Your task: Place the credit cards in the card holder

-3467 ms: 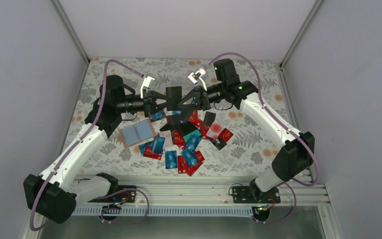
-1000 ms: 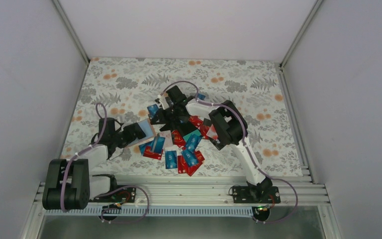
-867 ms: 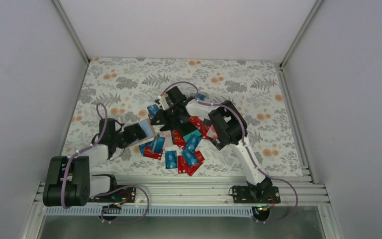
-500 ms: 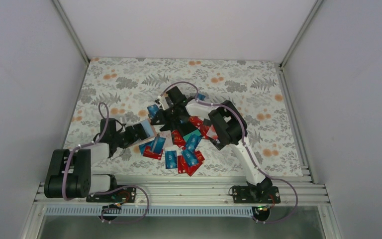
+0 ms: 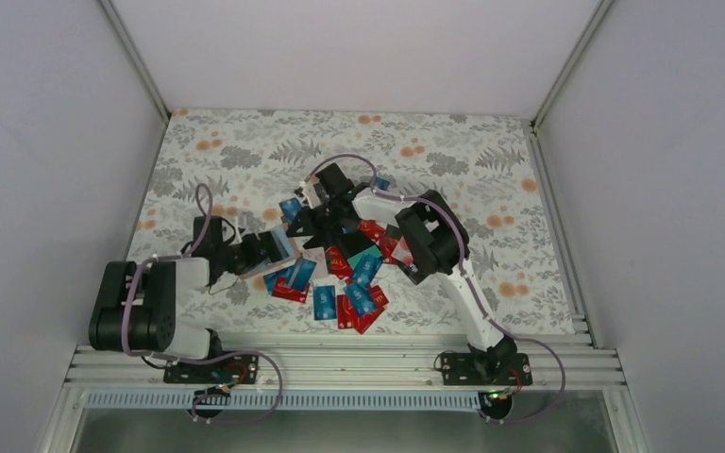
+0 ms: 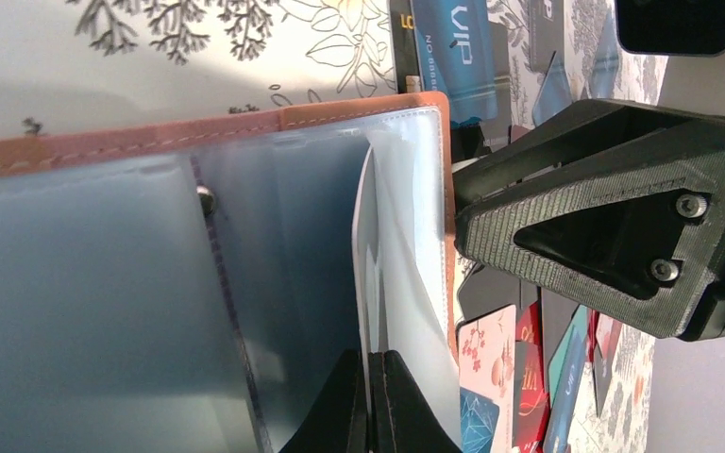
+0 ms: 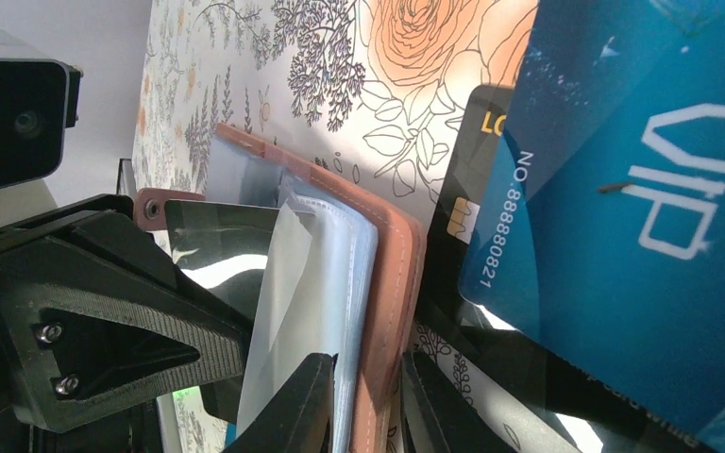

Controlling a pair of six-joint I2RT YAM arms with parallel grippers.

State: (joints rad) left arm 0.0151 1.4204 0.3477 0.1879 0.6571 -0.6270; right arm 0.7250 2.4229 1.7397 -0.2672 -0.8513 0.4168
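The card holder point(image 5: 278, 243) lies open left of the pile, a tan-brown cover point(image 6: 245, 127) with clear plastic sleeves inside. My left gripper point(image 5: 261, 252) is shut on one clear sleeve point(image 6: 370, 392), lifting it off the others. Reaching in from the right, my right gripper point(image 5: 304, 226) is shut on the holder's brown cover edge and outer sleeves point(image 7: 366, 406). The credit cards point(image 5: 354, 276) lie scattered in red, blue, teal and black just right of the holder. A blue VIP card point(image 7: 642, 217) and a black card point(image 7: 472, 189) lie close to the right fingers.
A floral cloth point(image 5: 245, 151) covers the table. A pale card with blossoms point(image 6: 486, 344) and red cards lie under the right gripper's body point(image 6: 623, 217). White walls close in left, right and back. The metal rail point(image 5: 340, 363) runs along the near edge.
Some seconds ago both arms were raised over the far table and the holder lay flat. In the last second the left arm swung its elbow forward and nudged the holder slightly right; the right arm stayed.
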